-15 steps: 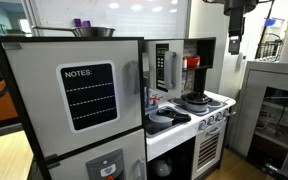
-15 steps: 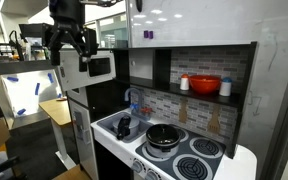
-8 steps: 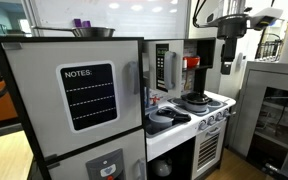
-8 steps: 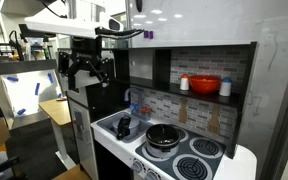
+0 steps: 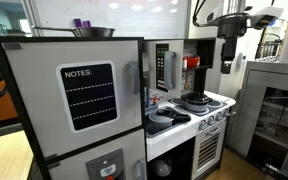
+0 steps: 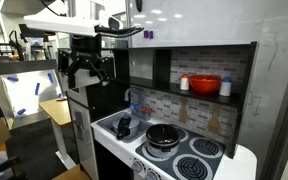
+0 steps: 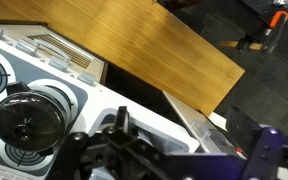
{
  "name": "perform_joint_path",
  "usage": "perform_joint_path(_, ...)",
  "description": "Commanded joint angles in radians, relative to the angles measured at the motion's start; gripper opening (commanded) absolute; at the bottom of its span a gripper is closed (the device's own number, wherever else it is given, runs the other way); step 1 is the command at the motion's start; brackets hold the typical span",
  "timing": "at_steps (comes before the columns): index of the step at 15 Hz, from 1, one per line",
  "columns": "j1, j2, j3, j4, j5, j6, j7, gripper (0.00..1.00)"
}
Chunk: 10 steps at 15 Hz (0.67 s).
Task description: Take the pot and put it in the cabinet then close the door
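Observation:
The pot (image 5: 194, 99) is small, dark and round and sits on a stove burner in both exterior views (image 6: 164, 135). In the wrist view it lies at the lower left (image 7: 29, 116). The cabinet (image 5: 181, 58) is the dark upper compartment. Its door (image 5: 162, 68), with a dark panel, stands open. My gripper (image 5: 227, 58) hangs in the air above and beside the stove, level with the cabinet. It is open and empty, with its fingers spread (image 6: 87, 72). In the wrist view the gripper (image 7: 179, 140) is to the right of the pot.
The big grey unit with the NOTES board (image 5: 88, 96) fills the left, with a steel pan (image 5: 92, 32) on top. A red bowl (image 6: 205, 85) sits on the shelf behind the stove. A sink (image 6: 120, 126) lies beside the burners. A wire rack (image 5: 271, 48) stands at the right.
Since a second ago my arm has come down from the top of the view to cabinet height. In the last half second nothing has moved.

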Motion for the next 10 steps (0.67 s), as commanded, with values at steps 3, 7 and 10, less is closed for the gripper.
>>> perform_joint_path(3, -0.033, 0.004, 0.032, 0.001, 0.013, -0.001, -0.011, 1.00)
perform_joint_path(7, -0.035, 0.009, 0.026, -0.001, 0.012, 0.007, -0.019, 1.00)
perform_joint_path(10, -0.042, 0.051, 0.017, -0.024, 0.014, 0.089, -0.030, 1.00)
